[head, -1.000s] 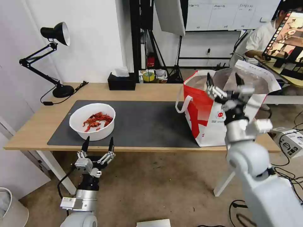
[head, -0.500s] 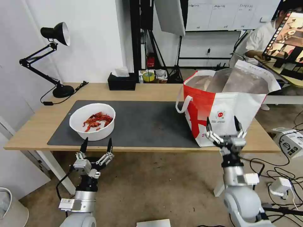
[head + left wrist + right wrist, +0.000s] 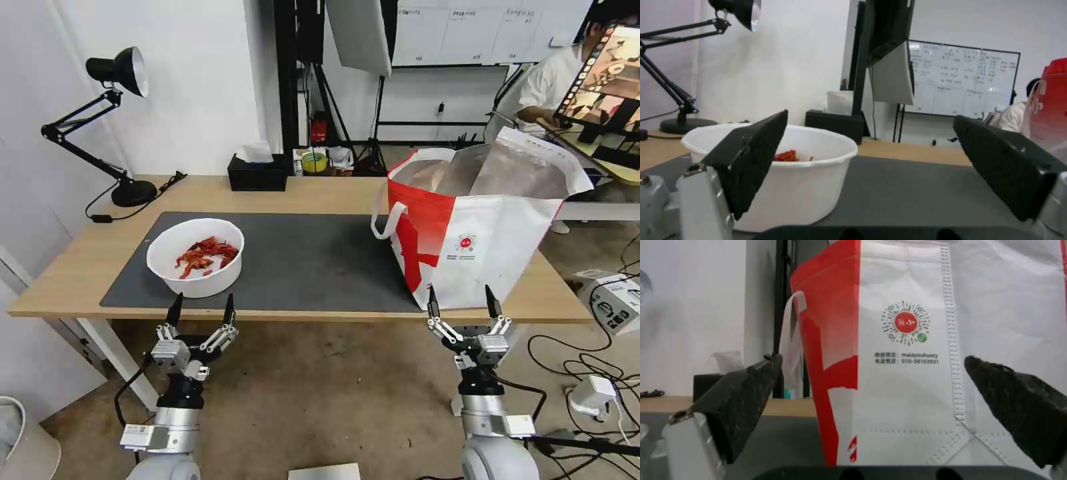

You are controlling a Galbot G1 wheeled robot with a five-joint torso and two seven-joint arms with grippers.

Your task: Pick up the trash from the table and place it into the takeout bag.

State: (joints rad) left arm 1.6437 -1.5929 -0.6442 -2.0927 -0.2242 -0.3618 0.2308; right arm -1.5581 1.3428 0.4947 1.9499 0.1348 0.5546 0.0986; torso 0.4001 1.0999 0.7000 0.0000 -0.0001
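In the lower left of the head view we saw the left gripper point(image 3: 201, 304) just below the table's point(image 3: 87, 267) front edge, fingers spread wide and holding nothing. Directly beyond it, on the left end of the dark grey mat point(image 3: 313, 260), stood the white bowl of red crayfish shells point(image 3: 195, 256); in the left wrist view the bowl point(image 3: 786, 173) sat between the spread fingers but apart from them. In the lower right, the right gripper point(image 3: 461, 301) also stood released and empty, just before the table edge. Right behind it rose the white-and-red takeout bag point(image 3: 477, 230), upright with its mouth open. Farther back, a black tissue box point(image 3: 257, 175) sat at the table's rear edge, and a black desk lamp point(image 3: 110, 120) in the upper left.
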